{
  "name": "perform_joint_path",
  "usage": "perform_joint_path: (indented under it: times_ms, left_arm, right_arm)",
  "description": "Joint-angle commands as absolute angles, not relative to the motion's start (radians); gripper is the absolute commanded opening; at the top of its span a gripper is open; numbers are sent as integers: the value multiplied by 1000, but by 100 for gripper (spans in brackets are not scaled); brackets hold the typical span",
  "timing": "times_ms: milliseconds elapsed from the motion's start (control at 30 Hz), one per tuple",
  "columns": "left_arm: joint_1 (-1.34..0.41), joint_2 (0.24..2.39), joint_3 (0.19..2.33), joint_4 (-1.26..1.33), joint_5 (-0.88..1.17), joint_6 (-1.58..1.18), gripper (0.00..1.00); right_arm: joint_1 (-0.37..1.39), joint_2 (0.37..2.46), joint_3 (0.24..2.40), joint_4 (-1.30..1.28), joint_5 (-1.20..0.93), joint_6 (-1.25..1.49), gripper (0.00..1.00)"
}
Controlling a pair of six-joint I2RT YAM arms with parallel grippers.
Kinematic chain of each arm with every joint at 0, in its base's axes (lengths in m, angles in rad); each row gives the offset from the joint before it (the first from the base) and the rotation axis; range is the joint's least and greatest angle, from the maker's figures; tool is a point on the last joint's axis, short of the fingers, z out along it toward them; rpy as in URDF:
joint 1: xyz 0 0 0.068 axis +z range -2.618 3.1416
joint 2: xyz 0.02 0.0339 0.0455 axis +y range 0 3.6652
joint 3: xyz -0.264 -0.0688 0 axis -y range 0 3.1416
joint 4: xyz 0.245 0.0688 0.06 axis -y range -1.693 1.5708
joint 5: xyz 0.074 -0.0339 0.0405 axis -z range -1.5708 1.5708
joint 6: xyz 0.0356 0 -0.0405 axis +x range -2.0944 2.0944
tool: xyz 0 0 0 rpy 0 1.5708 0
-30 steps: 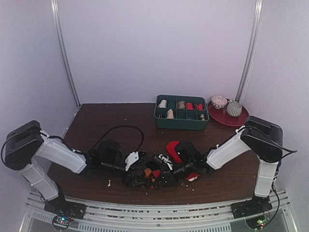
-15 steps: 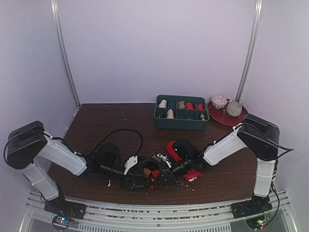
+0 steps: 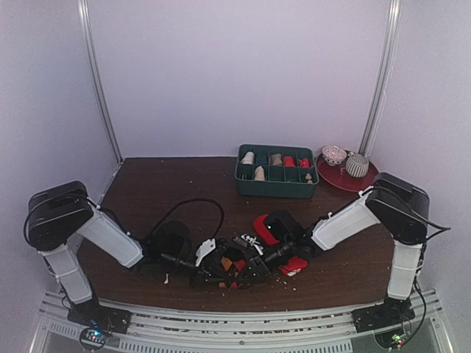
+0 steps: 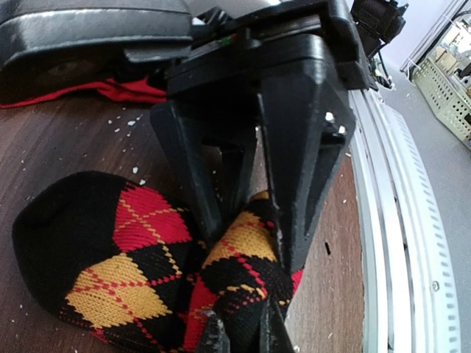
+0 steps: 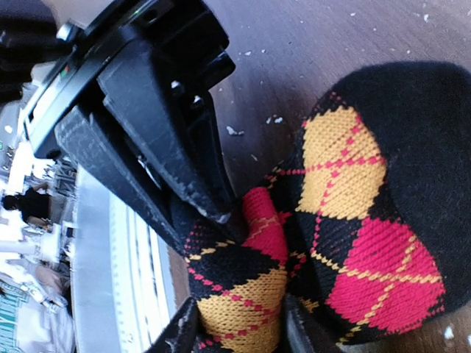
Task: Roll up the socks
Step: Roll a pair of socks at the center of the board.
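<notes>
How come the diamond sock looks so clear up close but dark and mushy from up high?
Left wrist view: the argyle sock is close, well lit and sharp, though the top right corner is washed out. Right wrist view: its knit is crisp, the far left blurred. Top external view: it is small, dim and soft.

You are getting soft, even light from above, the dark table swallowing detail around both claws, the top view running grainy, the argyle sock showing sharp just ahead of the left claw, the background beyond it blowing out white and blurring, a similar bright haze smearing beside the right claw.
</notes>
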State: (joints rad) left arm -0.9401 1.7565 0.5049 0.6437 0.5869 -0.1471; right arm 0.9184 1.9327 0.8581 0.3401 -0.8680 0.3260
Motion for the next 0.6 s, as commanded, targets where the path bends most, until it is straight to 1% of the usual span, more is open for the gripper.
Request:
perform_joint_path:
  times_ms: [0, 33, 67, 100, 167, 300, 367, 433, 500, 567]
  left_arm:
    - [-955, 1815, 504, 482, 524, -240, 0]
    - [-954, 1817, 505, 467, 522, -255, 0]
    - [-953, 1821, 508, 450, 523, -274, 0]
    - [-950, 1827, 511, 435, 522, -294, 0]
    - [-942, 1842, 517, 419, 536, -342, 0]
    - [-931, 1869, 513, 435, 579, -409, 0]
    - [-923, 1884, 520, 425, 595, -428, 0]
    - [-919, 1899, 526, 411, 605, -438, 0]
    - [-914, 1913, 541, 382, 609, -435, 0]
    - [-911, 1922, 556, 355, 609, -429, 0]
  right_arm:
    - [928, 1877, 817, 109, -588, 275, 44]
    - [928, 1837, 820, 97, -550, 263, 47]
    - [928, 1798, 822, 87, -513, 251, 56]
    - [928, 1758, 823, 80, -480, 242, 61]
    - [930, 1674, 826, 64, -401, 221, 67]
    - [968, 1541, 775, 110, -254, 138, 70]
    - [1034, 1472, 700, 177, -145, 45, 73]
    - [1155, 1423, 619, 275, -28, -97, 76]
    - [1223, 1420, 573, 353, 37, -217, 78]
    - [1250, 1458, 579, 378, 83, -262, 78]
